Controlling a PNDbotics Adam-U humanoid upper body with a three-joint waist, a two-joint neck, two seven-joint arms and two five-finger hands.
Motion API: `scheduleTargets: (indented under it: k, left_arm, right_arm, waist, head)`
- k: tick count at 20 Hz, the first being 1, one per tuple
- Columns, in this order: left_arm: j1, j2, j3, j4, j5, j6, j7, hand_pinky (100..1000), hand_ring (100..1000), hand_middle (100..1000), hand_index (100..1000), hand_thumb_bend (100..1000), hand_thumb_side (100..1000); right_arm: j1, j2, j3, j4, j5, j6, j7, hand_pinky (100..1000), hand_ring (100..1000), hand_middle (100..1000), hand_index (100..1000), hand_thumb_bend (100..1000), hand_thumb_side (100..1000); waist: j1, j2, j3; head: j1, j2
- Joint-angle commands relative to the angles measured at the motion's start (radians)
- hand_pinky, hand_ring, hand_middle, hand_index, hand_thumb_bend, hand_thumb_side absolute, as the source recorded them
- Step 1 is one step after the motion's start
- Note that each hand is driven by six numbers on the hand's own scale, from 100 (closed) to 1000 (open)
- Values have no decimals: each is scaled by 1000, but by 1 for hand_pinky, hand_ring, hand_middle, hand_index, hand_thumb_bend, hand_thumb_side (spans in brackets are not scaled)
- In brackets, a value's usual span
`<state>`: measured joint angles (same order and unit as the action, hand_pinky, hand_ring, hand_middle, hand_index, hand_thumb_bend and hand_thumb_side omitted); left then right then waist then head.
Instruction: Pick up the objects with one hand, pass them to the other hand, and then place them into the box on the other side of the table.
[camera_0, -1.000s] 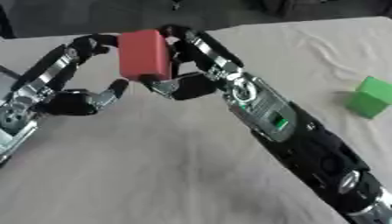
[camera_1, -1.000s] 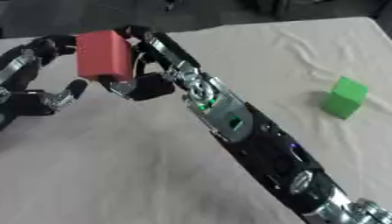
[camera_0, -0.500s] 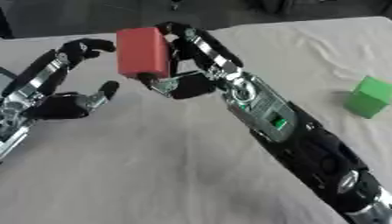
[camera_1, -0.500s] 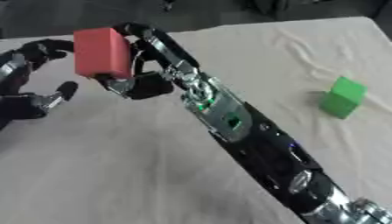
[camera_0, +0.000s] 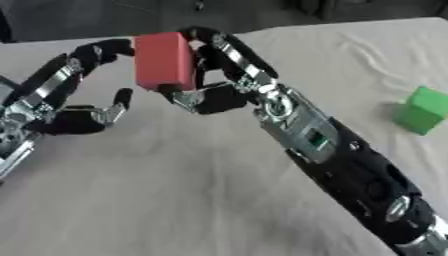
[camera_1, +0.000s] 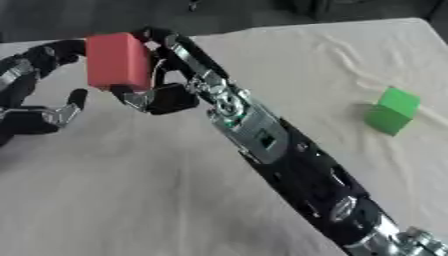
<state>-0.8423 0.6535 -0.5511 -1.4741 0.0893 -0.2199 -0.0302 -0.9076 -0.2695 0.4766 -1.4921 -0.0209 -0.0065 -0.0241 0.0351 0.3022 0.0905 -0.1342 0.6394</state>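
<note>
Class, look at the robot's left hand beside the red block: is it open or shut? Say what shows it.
Open. The left robot hand has its fingers spread beside the red block, not wrapped round it; the right robot hand holds the block.

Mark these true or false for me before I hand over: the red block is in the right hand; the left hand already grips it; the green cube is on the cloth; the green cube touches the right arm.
1. The right hand holds the red rectangular block. True.
2. The left hand is closed around the red block. False: its fingers are spread beside the block, not wrapped around it.
3. The green cube sits on the pale cloth-covered table. True.
4. The green cube touches the right arm. False: it lies apart, off to the arm's right.
</note>
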Motion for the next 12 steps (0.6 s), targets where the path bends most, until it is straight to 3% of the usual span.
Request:
scheduleTargets:
  k: [1,6,7,8,12]
  left_arm:
    - [-24,10,18,-15,12,3,-11,994,1000,829,948,100,100]
    - [-31,10,14,-24,14,2,-34,1000,1000,835,954,100,100]
    - [-31,10,14,-26,11,1,-39,1000,1000,835,954,135,140]
    - [-31,10,14,-27,9,-1,-42,1000,1000,835,955,229,252]
    - [-34,5,14,-25,1,-7,-39,1000,1000,834,956,256,280]
  right_arm:
    - [-17,-2,-2,-19,2,-1,-1,335,441,350,358,100,100]
    - [-18,-1,-2,-16,5,-2,0,332,440,349,358,100,100]
    - [-18,-1,-1,-16,6,-2,0,332,440,349,358,100,100]
    - [-18,0,-1,-16,6,-2,-1,331,440,349,357,100,100]
    - [-18,1,-1,-16,6,-2,-4,329,439,348,355,100,100]
  waist:
    - [1,-17,2]
    - [1,-16,3]
    - [1,-16,3]
    - [1,-16,3]
    - [0,-16,4]
  head:
    - [-3,-9]
    - [-4,-8]
    - [-4,-8]
    - [-5,-8]
    - [-7,-7]
